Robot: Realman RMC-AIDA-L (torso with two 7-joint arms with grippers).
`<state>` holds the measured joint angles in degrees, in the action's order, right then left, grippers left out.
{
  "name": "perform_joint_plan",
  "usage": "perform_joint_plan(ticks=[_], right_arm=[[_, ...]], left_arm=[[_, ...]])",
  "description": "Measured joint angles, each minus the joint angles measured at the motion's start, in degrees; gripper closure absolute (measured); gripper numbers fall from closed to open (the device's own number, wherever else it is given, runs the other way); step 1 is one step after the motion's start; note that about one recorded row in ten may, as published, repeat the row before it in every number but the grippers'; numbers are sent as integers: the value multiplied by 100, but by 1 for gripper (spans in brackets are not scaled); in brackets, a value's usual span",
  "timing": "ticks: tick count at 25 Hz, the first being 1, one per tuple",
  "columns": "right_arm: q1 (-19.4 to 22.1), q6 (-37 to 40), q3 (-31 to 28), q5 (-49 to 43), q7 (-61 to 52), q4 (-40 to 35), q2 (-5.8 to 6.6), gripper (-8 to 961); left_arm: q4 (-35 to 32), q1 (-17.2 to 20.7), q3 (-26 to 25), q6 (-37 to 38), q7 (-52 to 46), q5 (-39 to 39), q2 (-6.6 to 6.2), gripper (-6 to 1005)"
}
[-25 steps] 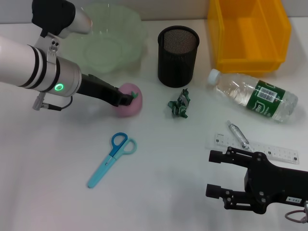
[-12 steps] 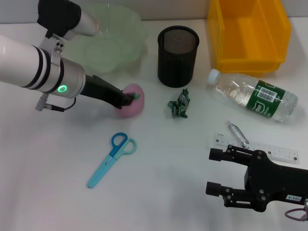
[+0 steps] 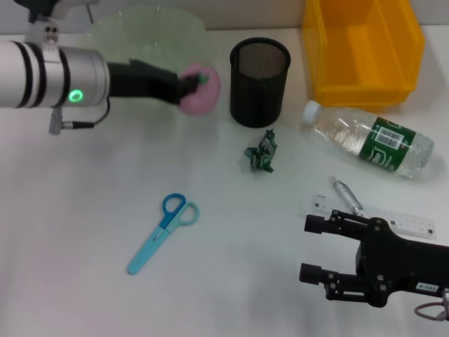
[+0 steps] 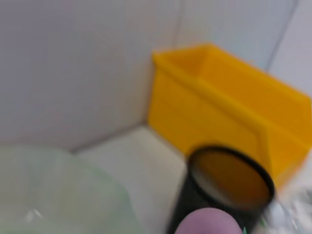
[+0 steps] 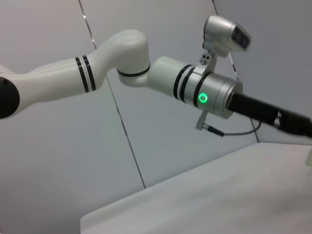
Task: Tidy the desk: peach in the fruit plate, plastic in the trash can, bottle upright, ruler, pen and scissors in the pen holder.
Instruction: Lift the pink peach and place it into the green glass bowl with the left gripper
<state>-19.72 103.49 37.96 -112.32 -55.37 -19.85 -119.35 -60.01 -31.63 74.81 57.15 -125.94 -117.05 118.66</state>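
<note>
I am pinching the soft pink peach [image 3: 201,88] in my left hand [image 3: 191,84], above the tabletop, just beside the pale green glass fruit plate [image 3: 151,31], which lies behind-left. My right hand [image 3: 319,249] is waiting, spread.

The peach [image 4: 208,222] is cut off at the left wrist view's edge — only its top shows — while the left arm hides much of the fruit plate [image 3: 151,31] — the yellow bin [image 3: 361,49] runs past the head view's top

White desk [image 3: 84,232] under my fingers: scissors [image 3: 162,231] left of my right fingers [image 3: 313,225]; wrapper [image 3: 261,151], bottle [image 3: 370,141], ruler [image 3: 410,223], pen [image 3: 347,196], pen holder [image 3: 259,81], bin [image 3: 363,50], plate [image 3: 151,31].
</note>
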Motion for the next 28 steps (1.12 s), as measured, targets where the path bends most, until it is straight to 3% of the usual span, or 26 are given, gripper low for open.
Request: perform_joint_plan(ticks=[5,8,11,20,28], right_arm=[[-40,-4,0,0,0,6,0,168],[-50,-5,-6,0,0,8,-1,168],[-50,-5,-9,0,0,8,-5,168],[-89,-71,-60,0,0,30,-9,168],[-129,-142,-62,0,0,54,-9,169]], left_arm=[[190,235,23,-1031,729,1057,24,943],[567,293,89,-1671,1652,2053,33,949],[854,245,111,-1880,2101,2445,34,949],[1514,-38,113,-2342,2469,2607,34,948],[1650,-136,113,-2480,2767,2627,33,947]])
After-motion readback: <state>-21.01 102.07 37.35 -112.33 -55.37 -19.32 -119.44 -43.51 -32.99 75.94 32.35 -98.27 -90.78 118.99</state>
